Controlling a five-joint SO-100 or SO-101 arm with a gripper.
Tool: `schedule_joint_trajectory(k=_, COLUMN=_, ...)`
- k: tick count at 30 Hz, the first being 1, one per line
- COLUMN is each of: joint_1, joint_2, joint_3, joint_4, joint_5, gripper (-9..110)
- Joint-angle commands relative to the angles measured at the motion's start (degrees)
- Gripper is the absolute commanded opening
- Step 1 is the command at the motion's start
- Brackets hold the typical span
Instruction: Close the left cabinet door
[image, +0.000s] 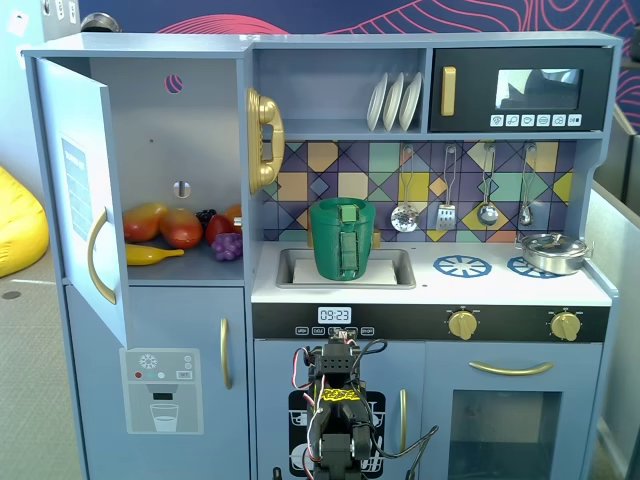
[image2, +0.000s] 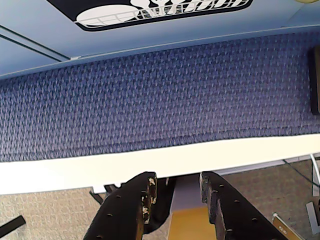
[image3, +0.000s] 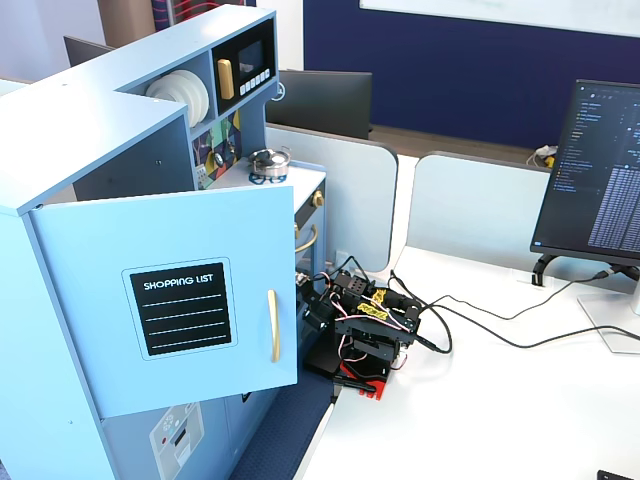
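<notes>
The toy kitchen (image: 430, 300) faces the arm across the white desk (image3: 520, 400). Its left cabinet door (image3: 170, 300) stands swung wide open, exposing toy fruit (image: 165, 228). The folded arm's gripper (image2: 175, 192) rests low, jaws slightly apart, holding nothing.

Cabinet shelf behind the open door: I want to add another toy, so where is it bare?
The shelf is bare in front near its edge and right of the banana. The back is crowded with the fruit pile.
</notes>
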Motion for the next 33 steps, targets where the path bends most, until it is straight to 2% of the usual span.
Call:
schedule_joint_trajectory(k=1, joint_1=0.62, joint_2=-0.18, joint_3=-0.44, joint_4=9.93, joint_5=2.72, gripper=0)
schedule_joint_trajectory(k=10, joint_1=0.44, joint_2=-0.18, joint_3=-0.44, joint_4=9.93, joint_5=2.72, gripper=0)
schedule_joint_trajectory(k=14, joint_1=-5.01, joint_2=-0.44, joint_3=-0.97, joint_4=9.23, joint_5=2.72, gripper=0)
schedule_joint_trajectory(k=17, joint_1=-17.23, joint_2=-1.85, joint_3=-6.42, joint_4=1.41, joint_5=6.5, gripper=0)
schedule_joint_trajectory(k=21, joint_1=-39.29, joint_2=-6.06, joint_3=-19.16, joint_4=-10.55, joint_5=5.98, gripper=0)
schedule_joint_trajectory(k=24, joint_1=-52.82, joint_2=-7.56, joint_3=-25.49, joint_4=-15.38, joint_5=0.26, gripper=0)
schedule_joint_trajectory(k=27, joint_1=-61.88, joint_2=-7.21, joint_3=-27.51, joint_4=-19.6, joint_5=-9.84, gripper=0)
schedule_joint_trajectory(k=33, joint_1=-82.53, joint_2=-11.87, joint_3=-30.23, joint_4=-36.65, joint_5=-19.95, gripper=0)
